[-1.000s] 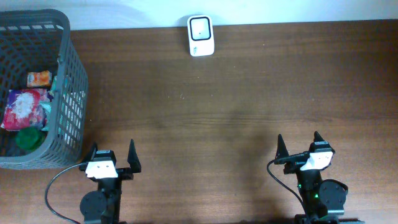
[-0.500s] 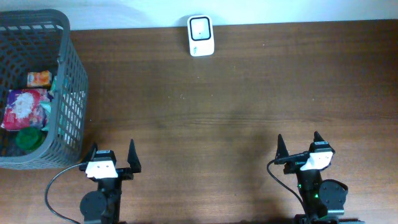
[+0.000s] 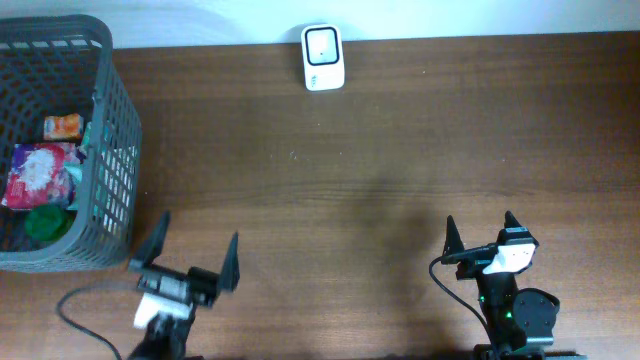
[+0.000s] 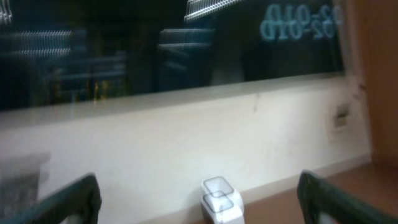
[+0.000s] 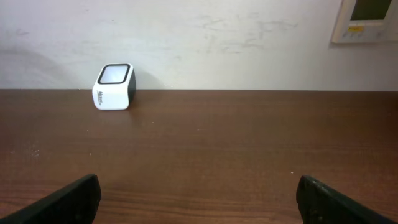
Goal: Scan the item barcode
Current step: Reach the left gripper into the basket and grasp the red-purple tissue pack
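change: left arm (image 3: 165, 295) is raised and tilted, right arm (image 3: 512, 295) unmoved | jaws: both spread wide, nothing held | items (image 3: 38, 172): lying in basket (image 3: 108, 70), none picked | scanner (image 3: 323, 57): far edge of bench (image 3: 400, 150) | pick-up judged just started

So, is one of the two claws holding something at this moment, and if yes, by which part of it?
Nothing is held. The left claw and the right claw both stand open and empty.

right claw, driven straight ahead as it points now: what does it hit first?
Way looks free over the table; the right claw would likely reach the wall first. The scanner sits left of that line. Depth is hard to judge.
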Tool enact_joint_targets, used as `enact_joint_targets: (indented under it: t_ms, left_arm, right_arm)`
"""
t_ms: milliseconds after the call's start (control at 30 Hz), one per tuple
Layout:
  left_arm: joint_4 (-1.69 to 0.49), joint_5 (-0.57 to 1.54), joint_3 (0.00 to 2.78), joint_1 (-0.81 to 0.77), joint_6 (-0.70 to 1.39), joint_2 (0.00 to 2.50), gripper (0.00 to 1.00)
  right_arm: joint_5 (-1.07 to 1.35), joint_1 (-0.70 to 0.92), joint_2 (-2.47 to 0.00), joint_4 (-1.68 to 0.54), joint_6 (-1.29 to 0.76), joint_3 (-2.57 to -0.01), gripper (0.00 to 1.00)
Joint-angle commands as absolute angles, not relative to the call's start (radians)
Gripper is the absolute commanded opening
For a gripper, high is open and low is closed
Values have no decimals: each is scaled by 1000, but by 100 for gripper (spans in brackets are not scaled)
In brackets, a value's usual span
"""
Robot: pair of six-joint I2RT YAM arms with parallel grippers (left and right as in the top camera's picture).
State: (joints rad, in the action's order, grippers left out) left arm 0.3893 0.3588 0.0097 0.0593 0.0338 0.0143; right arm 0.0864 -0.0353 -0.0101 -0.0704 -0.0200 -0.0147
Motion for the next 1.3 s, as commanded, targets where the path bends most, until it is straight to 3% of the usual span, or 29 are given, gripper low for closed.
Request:
enact_joint_targets:
  t_ms: [0, 200, 400, 567, 667, 733, 900, 1100, 1267]
  left_arm:
    - [747, 493, 29, 64, 67, 6, 99]
    - [688, 327, 236, 64, 19, 88, 99]
    - [768, 282, 474, 64, -195, 406, 99]
    - [733, 105, 728, 84, -212, 755, 99]
    - [337, 28, 1075, 168, -198, 989, 99]
    - [-193, 49, 1514, 287, -173, 1252, 99]
    - [-812, 76, 2114, 463, -173, 1628, 99]
    - [-1042, 65, 2210, 575, -175, 1804, 99]
    - [-1155, -113, 2206, 599, -292, 1920, 99]
  right_arm:
    - [81, -26, -6, -72, -24, -6, 99]
    - [81, -27, -6, -72, -24, -6, 98]
    - [81, -27, -6, -72, -24, -6, 99]
    - [81, -26, -6, -72, -24, -6, 99]
    - [81, -26, -6, -72, -24, -6, 99]
    - [81, -27, -6, -72, -24, -6, 99]
    - [81, -26, -6, -72, -24, -6, 98]
    - [81, -26, -6, -72, -24, -6, 99]
    - [81, -26, -6, -72, -24, -6, 99]
